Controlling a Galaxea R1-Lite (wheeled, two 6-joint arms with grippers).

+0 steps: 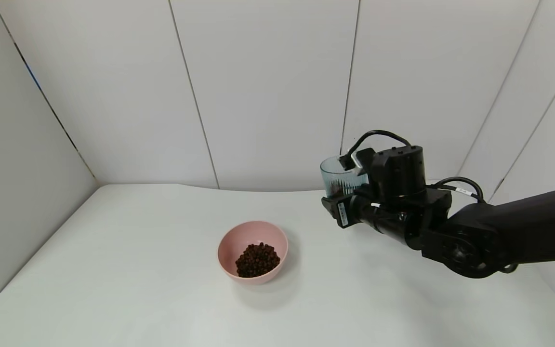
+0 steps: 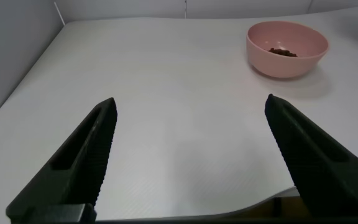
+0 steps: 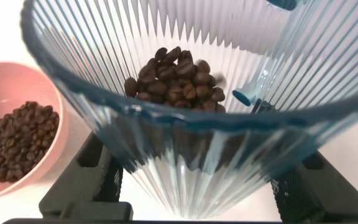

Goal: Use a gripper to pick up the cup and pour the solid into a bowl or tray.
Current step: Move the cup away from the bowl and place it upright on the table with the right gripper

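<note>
The white table (image 1: 113, 289) is filling the lower half of the head view, with pale wall panels (image 1: 268, 86) standing behind it.

The right arm (image 1: 523, 233) is reaching in from the right edge toward the far centre-right of the table. The right gripper (image 3: 194, 186) is gripping the cup (image 1: 337, 174), with one black finger (image 3: 82, 180) pressing on each side of the ribbed lower wall.

The cup is sitting at the far right of the scene, to the right of and farther back than the bowl (image 1: 229, 241). In the head view its long axis is running close to vertical, with the open mouth pointing up. It is a tall, translucent blue-grey tumbler with fine vertical ribs and a small tab at the rim (image 3: 244, 96).

The bowl is resting on the table near the centre, well apart from the cup. It is round, smooth, pale pink and low.

Coffee beans are lying in two places: one heap (image 1: 257, 259) in the bowl and a smaller heap (image 3: 176, 81) in the bottom of the cup. They are small and dark brown.

The left gripper (image 2: 191, 162) is hovering over the near left part of the table, fingers spread wide with nothing between them.
</note>
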